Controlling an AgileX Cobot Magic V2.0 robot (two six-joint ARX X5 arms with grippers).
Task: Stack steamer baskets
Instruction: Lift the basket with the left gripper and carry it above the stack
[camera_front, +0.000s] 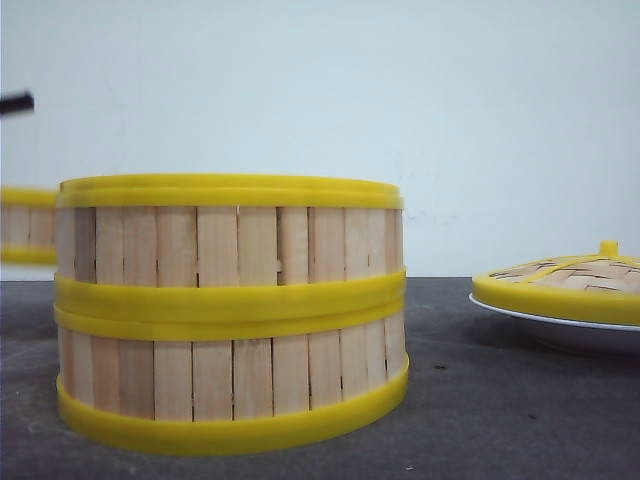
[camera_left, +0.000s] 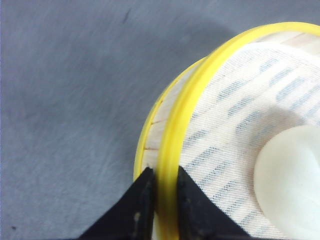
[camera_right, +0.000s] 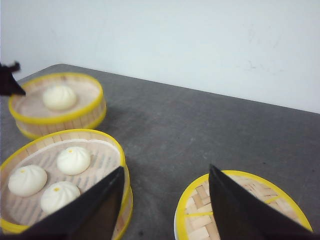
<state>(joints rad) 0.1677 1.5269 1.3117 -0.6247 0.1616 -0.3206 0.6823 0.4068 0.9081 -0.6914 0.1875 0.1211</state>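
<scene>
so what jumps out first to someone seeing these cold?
The two-high stack of steamer baskets fills the front view left of centre, three white buns in its top tier. The left gripper is clamped on the rim of the third basket, which holds one bun and stands apart at the far left. The woven lid sits on a white plate at right.

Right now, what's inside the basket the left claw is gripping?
The left claw pinches the rim of the single steamer basket. Inside lie a white cloth liner and one white bun. Anything beneath the liner is covered.
</scene>
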